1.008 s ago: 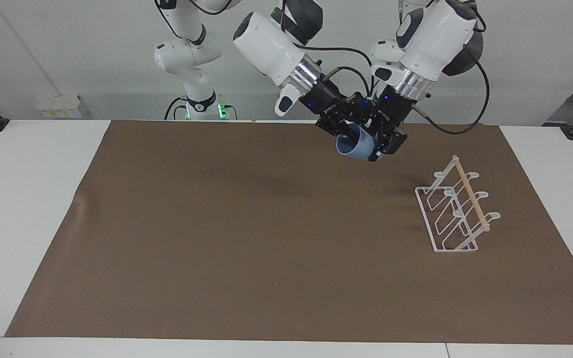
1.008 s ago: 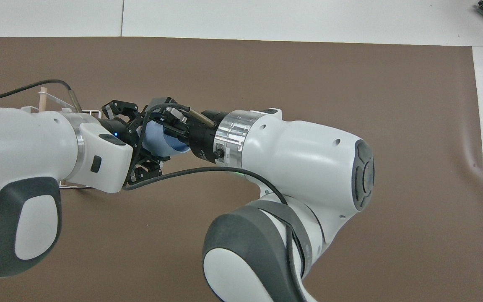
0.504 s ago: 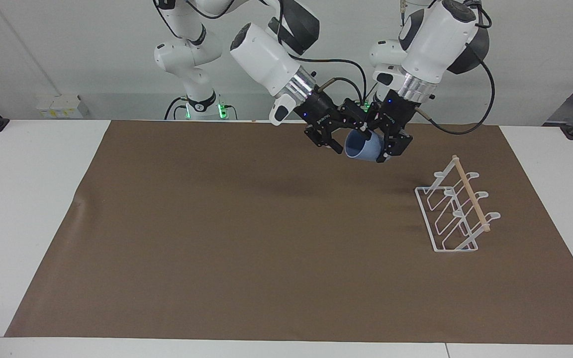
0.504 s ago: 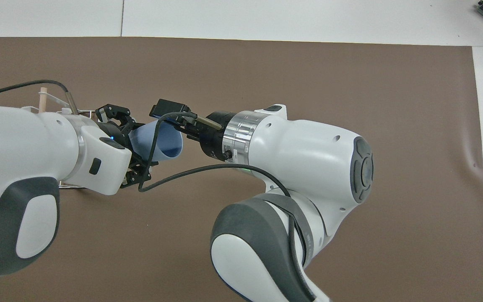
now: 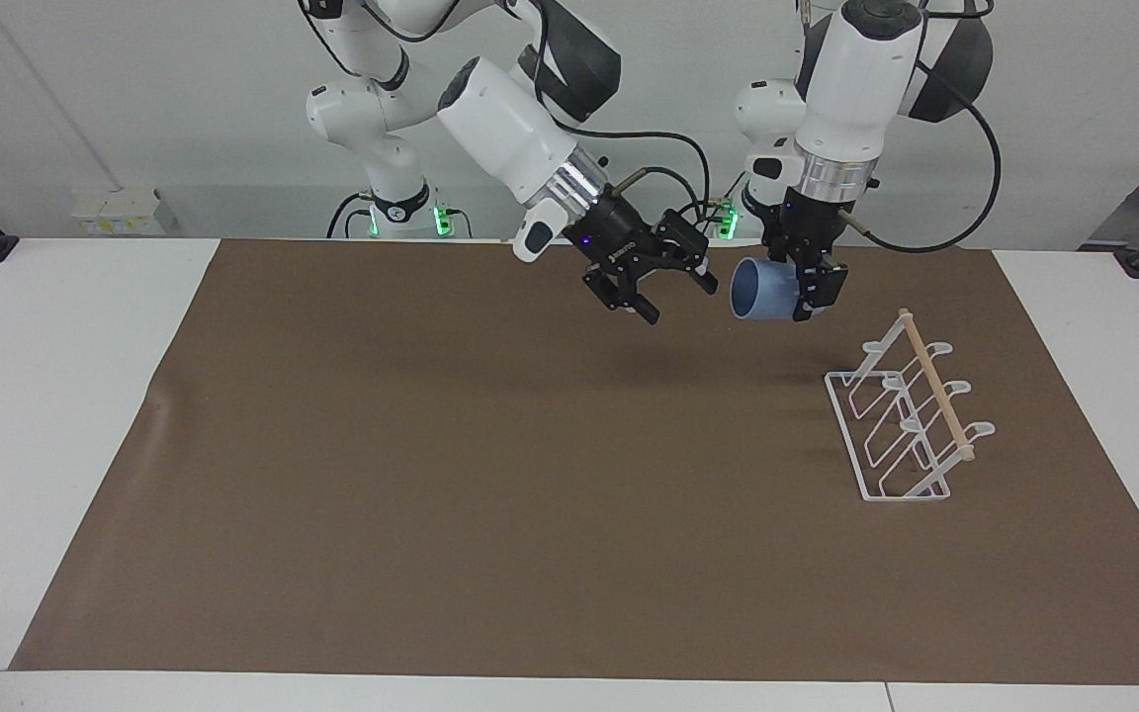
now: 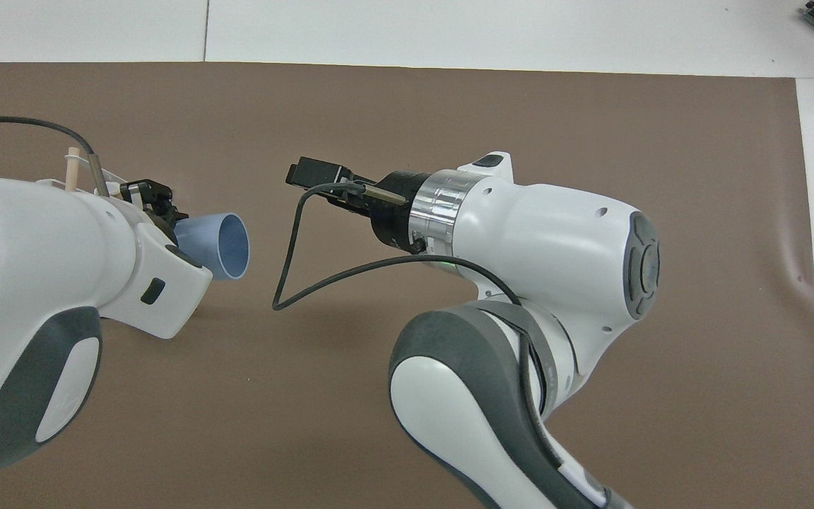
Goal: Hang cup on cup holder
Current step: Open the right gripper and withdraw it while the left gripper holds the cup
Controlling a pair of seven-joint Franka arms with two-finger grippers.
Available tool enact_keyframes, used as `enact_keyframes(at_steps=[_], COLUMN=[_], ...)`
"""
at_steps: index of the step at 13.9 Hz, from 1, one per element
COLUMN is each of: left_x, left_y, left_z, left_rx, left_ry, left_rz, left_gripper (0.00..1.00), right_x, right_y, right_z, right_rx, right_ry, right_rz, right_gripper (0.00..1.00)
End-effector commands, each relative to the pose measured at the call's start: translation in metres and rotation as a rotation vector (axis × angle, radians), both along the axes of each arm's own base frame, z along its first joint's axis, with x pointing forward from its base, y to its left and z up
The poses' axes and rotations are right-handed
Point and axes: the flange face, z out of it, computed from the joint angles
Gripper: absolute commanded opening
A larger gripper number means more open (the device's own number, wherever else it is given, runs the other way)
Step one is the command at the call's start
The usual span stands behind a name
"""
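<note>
The light-blue cup (image 5: pixel 762 290) is held up in the air on its side, its mouth turned toward the right arm's end of the table. My left gripper (image 5: pixel 813 293) is shut on the cup's base end, over the mat beside the cup holder's end nearer the robots. The cup also shows in the overhead view (image 6: pixel 220 245). The white wire cup holder (image 5: pixel 911 420) with its wooden dowel stands empty toward the left arm's end; in the overhead view only its dowel tip (image 6: pixel 72 170) shows past the left arm. My right gripper (image 5: pixel 673 295) is open and empty, a short way from the cup's mouth.
A brown mat (image 5: pixel 490 494) covers most of the white table (image 5: pixel 55 396). Black cables hang from both wrists. In the overhead view the two arms hide much of the mat nearer the robots.
The right gripper let go of the cup and drew back toward its own end. The left gripper kept the cup, turned more upright and carried it toward the cup holder.
</note>
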Motion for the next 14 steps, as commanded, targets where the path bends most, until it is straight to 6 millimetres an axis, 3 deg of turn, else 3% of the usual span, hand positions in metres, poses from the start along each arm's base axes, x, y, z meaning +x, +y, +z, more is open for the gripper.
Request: enact_keyframes(at_steps=[1, 4, 7, 10, 14], left_x=[0.012, 0.024, 0.037, 0.052, 0.061], left_y=[0.014, 0.026, 0.039, 0.049, 0.065], left_z=[0.003, 0.0, -0.02, -0.027, -0.013], left_rx=[0.114, 0.318, 0.482, 0.615, 0.805], left_ry=[-0.048, -0.107, -0.094, -0.096, -0.135], left_rz=[-0.005, -0.052, -0.075, -0.085, -0.085], left_gripper=[0.0, 0.0, 0.0, 0.0, 0.0], right_x=[0.006, 0.007, 0.012, 0.02, 0.018], right_y=[-0.026, -0.032, -0.043, -0.07, -0.113], right_z=[-0.004, -0.008, -0.004, 0.025, 0.063], right_rx=[-0.137, -0.302, -0.507, -0.641, -0.829], right_ry=[-0.092, -0.173, -0.267, -0.231, -0.148], right_rz=[0.115, 0.247, 0.363, 0.429, 0.471], right_gripper=[1.0, 1.0, 1.0, 1.0, 1.0])
